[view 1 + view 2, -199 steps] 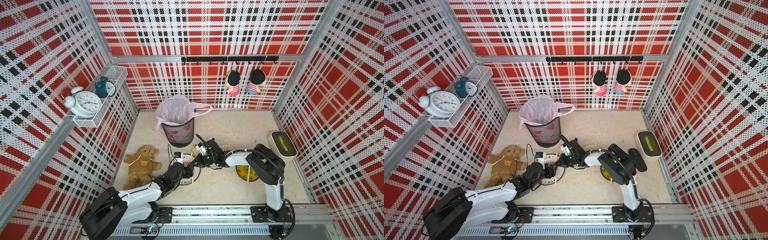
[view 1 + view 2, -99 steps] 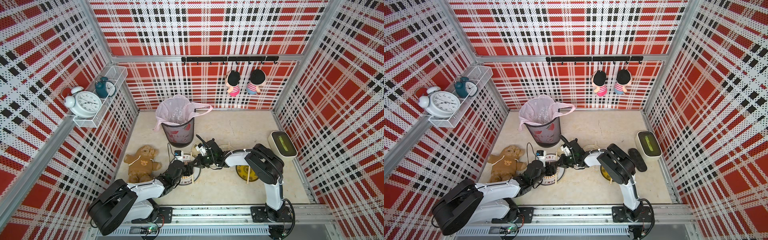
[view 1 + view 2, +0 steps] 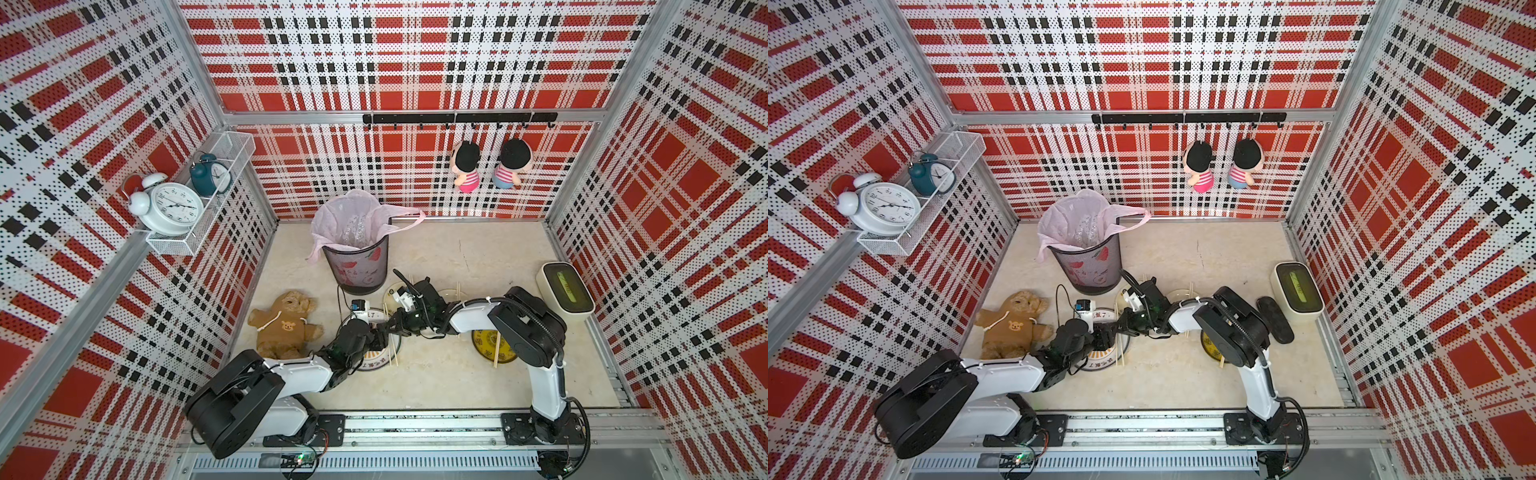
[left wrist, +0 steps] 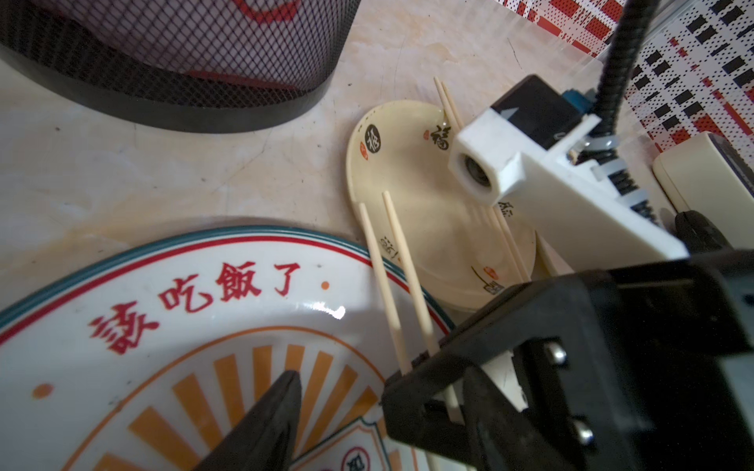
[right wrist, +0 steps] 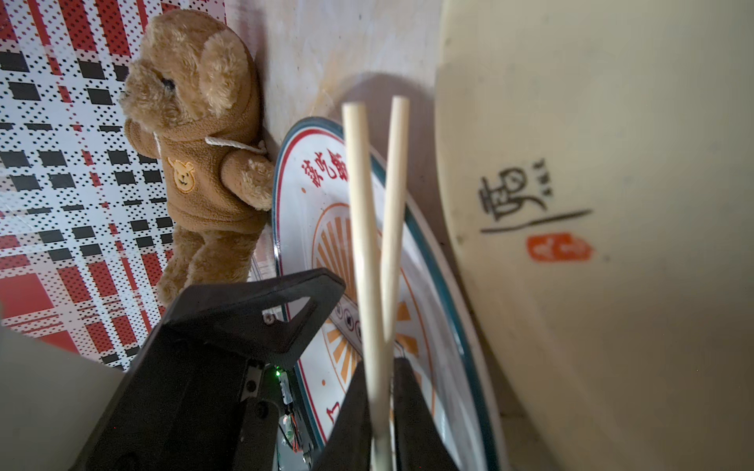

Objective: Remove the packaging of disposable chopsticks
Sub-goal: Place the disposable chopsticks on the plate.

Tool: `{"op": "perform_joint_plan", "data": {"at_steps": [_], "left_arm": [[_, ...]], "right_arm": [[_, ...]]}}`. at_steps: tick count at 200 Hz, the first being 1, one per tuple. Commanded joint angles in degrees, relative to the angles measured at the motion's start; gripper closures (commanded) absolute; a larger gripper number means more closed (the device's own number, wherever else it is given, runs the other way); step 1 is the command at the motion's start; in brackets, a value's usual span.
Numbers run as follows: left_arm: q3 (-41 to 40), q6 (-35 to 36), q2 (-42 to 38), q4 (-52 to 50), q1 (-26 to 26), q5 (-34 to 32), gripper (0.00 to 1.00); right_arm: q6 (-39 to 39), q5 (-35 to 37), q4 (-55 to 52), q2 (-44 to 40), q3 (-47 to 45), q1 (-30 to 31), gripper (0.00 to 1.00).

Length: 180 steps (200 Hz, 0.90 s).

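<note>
The right gripper [image 5: 381,367] is clamped on a pair of thin, pale wooden disposable chopsticks [image 5: 360,204] near one end. The free ends splay into a narrow V. The left gripper [image 3: 379,333] sits tip to tip with it, jaws apart, nothing between them. Two black fingers show in the left wrist view, low over a plate.

The held pair crosses the rim of a round white plate with red characters and a teal-and-red border [image 4: 245,322]. Its far tips reach over a cream plate with black calligraphy [image 4: 408,171] just beside it. A second wooden pair [image 4: 449,102] lies across the cream plate.

Both plates sit in the left half of the desk [image 3: 457,249]. A black mesh bin with a pink liner [image 3: 357,266] stands behind them, toward the back-left corner. Glossy, crinkled clear plastic [image 3: 353,226] inside it is probably the packaging. A brown plush bear [image 3: 286,324] lies at the left edge.
</note>
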Motion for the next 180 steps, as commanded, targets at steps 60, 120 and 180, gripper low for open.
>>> {"op": "perform_joint_plan", "data": {"at_steps": [60,120,180], "left_arm": [[0.74,0.67,0.43,0.59,0.01,2.39,0.35],[0.39,0.67,-0.59,0.50,0.00,2.36,0.33],[0.30,0.67,-1.19,0.50,0.00,2.16,0.30]], "right_arm": [[-0.34,-0.44,3.26,-0.76,-0.60,0.58,0.84],[-0.81,-0.25,2.49,-1.04,0.15,1.02,0.81],[-1.27,0.11,1.76,-1.95,0.15,1.18,0.77]]}}
